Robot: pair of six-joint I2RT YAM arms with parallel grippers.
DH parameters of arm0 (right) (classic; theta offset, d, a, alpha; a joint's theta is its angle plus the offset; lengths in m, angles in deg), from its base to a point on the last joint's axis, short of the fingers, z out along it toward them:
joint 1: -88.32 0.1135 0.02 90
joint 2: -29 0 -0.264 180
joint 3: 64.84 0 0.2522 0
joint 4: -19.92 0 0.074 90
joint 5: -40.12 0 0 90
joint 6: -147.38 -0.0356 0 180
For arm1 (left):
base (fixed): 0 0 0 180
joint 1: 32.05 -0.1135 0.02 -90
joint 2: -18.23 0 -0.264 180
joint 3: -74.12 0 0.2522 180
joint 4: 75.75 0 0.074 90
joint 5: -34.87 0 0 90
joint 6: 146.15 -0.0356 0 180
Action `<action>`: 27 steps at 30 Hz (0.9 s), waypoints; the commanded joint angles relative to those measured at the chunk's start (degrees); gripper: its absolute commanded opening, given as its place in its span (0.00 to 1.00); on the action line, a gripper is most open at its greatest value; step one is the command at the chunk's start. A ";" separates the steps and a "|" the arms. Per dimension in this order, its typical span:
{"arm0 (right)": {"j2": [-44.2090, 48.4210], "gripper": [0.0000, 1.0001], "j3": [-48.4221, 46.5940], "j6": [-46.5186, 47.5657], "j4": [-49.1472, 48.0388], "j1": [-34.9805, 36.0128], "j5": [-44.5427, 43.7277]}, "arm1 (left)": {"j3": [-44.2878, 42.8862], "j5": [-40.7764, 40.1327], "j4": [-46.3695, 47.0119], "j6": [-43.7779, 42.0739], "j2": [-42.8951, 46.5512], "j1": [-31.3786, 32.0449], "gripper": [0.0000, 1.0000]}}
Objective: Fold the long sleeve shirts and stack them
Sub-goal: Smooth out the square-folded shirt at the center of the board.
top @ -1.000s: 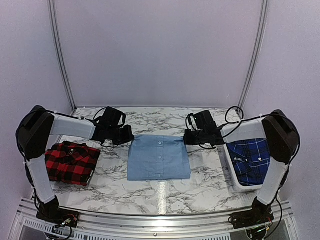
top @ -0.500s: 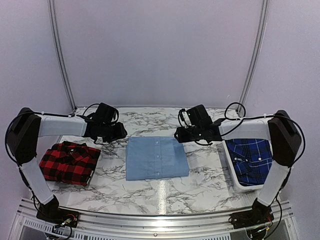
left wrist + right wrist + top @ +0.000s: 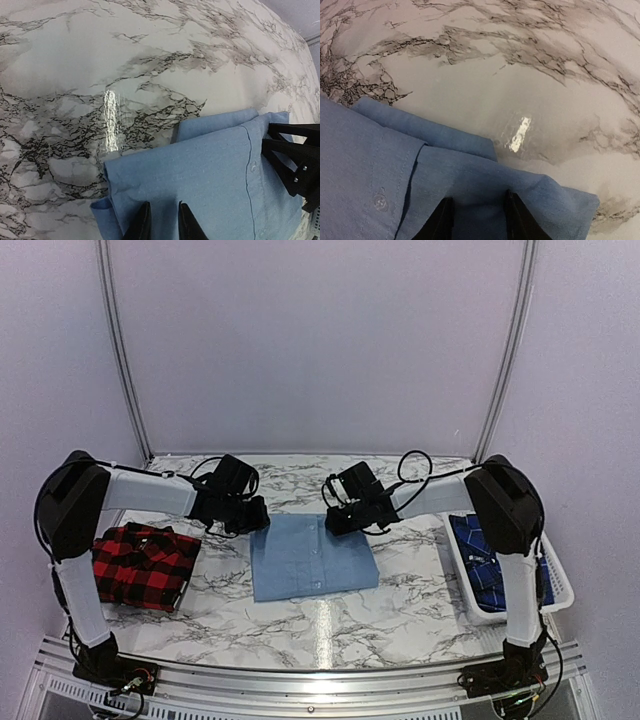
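Note:
The light blue shirt (image 3: 312,556) lies folded flat at the middle of the table, its button placket up. My left gripper (image 3: 255,517) is on its far left corner. In the left wrist view its tips (image 3: 161,220) rest on the blue cloth (image 3: 210,175), a narrow gap between them. My right gripper (image 3: 334,522) is on the far edge near the middle. Its tips (image 3: 479,212) stand wider apart, with cloth (image 3: 470,175) bulging between them. The red-and-black check shirt (image 3: 140,565) lies folded at the left. The dark blue plaid shirt (image 3: 492,565) lies in a basket.
A white basket (image 3: 553,575) stands at the right edge, partly behind the right arm. Bare marble table (image 3: 330,625) runs in front of the blue shirt. Metal frame posts (image 3: 122,350) rise at the back corners.
Both grippers went from shut to open, pulled off the shirt, then came back down onto its far edge. The right one has moved left towards the middle. The shirt has shifted slightly left.

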 commanded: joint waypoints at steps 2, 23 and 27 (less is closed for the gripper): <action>-2.39 0.43 -5.65 0.66 2.58 -1.75 0.37 | -4.32 -2.21 -1.09 -1.18 -5.11 -1.61 0.19; 21.87 0.43 20.18 -6.65 0.68 4.01 -0.88 | -10.49 -1.54 -5.65 -3.89 -13.02 -5.80 0.13; 21.85 0.44 24.90 -9.83 -0.19 5.93 -1.84 | -12.27 -1.26 -7.23 -4.19 -11.56 -5.89 0.14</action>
